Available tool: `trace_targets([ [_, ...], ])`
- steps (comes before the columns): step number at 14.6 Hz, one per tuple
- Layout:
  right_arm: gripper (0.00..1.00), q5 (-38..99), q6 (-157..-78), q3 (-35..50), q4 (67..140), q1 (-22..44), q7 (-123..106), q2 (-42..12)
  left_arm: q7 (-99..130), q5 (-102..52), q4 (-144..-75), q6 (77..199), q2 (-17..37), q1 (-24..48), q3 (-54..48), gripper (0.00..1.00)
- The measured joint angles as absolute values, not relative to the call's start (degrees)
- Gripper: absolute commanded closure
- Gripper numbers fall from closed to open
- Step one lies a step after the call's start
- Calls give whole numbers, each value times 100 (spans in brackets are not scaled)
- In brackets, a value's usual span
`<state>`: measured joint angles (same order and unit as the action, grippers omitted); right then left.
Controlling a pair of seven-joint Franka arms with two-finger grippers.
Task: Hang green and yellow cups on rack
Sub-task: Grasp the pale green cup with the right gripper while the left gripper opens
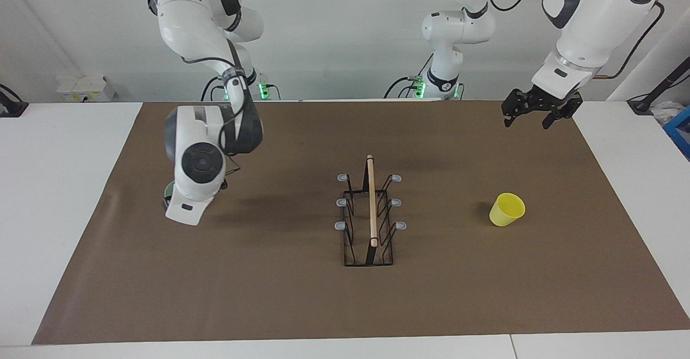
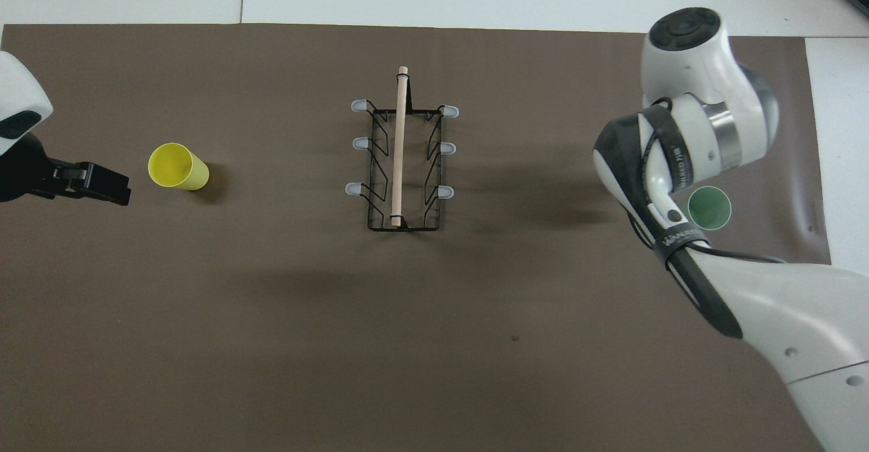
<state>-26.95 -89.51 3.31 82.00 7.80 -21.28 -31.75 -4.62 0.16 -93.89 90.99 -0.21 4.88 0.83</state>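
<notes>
My right gripper (image 1: 180, 208) is down at the green cup (image 2: 709, 208), fingers hidden so I cannot tell their spread, my left gripper (image 1: 533, 112) waits open raised off to the side of the yellow cup (image 1: 507, 209), rack (image 1: 371, 213) empty between; I should pinch the rim squarely

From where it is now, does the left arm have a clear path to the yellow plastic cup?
Probably yes. The left gripper hangs raised at the left arm's end of the table, and bare brown mat surrounds the upright bright yellow plastic cup.
</notes>
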Motion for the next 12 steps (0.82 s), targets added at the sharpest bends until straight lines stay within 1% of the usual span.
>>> trace_targets([
  [1, 0, -2994, -8886, 336, 8295, 924, -2434, -3258, -462, -9, -9390, 9108, -14, 484, 91, 8],
  [3, 0, -3630, -8838, 341, 8672, 1156, -3220, -3321, -453, -139, -9391, 9112, 32, 458, 115, 0],
  [5, 0, -4140, -8930, 343, 9119, 1249, -3956, -3303, -450, -257, -9338, 9125, 185, 331, 119, 0],
  [9, 0, -5049, -9208, 380, 9995, 1369, -4409, -3134, -424, -519, -8897, 9208, 888, -58, 139, 0],
  [12, 0, -5518, -9212, 389, 10313, 1465, -4352, -3110, -97, -651, -8508, 9277, 1449, -168, 241, 0],
])
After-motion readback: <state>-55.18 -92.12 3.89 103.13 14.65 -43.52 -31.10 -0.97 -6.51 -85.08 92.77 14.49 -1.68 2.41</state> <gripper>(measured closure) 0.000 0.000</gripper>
